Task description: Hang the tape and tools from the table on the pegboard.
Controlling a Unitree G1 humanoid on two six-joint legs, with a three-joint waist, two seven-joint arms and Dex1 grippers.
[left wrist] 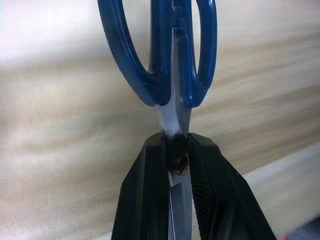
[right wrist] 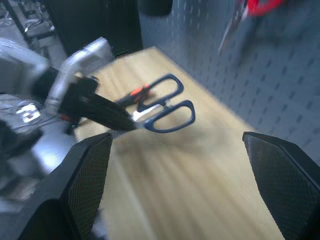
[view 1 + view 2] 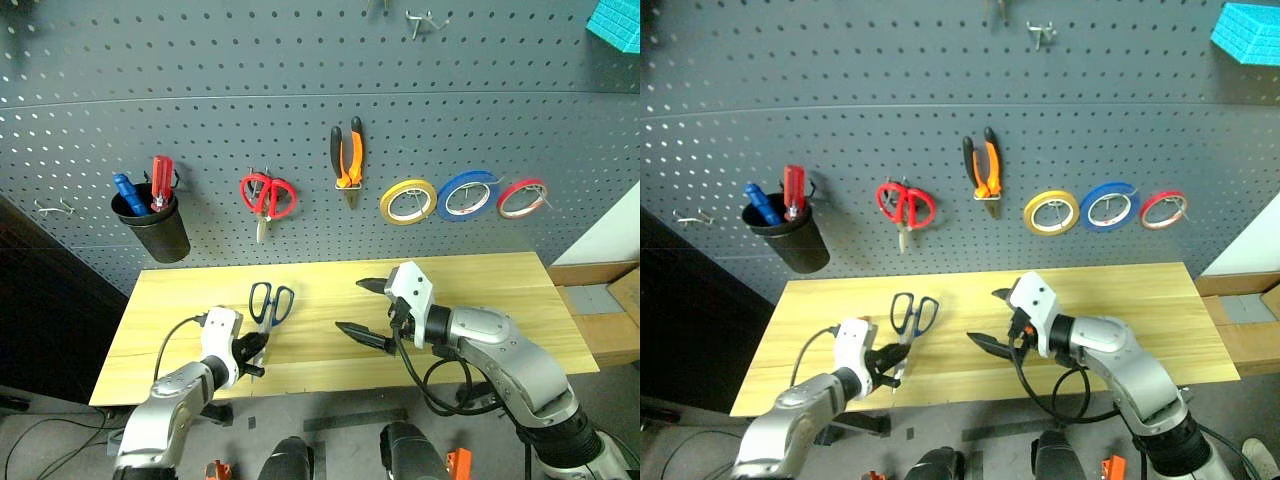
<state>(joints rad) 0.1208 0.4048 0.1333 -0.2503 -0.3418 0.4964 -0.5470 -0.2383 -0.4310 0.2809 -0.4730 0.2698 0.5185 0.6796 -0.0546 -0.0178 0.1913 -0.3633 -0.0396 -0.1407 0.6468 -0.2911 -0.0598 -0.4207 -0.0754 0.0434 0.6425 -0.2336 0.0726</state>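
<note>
- The left gripper (image 3: 256, 358) is clamped on the blades of the dark blue-handled scissors (image 3: 270, 303), near the pivot, over the front left of the pale wooden table (image 3: 480, 300).
- The right gripper (image 3: 362, 308) hangs mid-table, fingers spread wide, holding nothing.
- Blue tape (image 3: 468, 195) and orange-handled pliers (image 3: 347, 160) hang on the grey pegboard (image 3: 300, 80).

Your left gripper (image 1: 175, 165) is clamped on the scissors (image 3: 270, 302) at their pivot; your right gripper (image 3: 365, 308), beside them, gapes wide.
</note>
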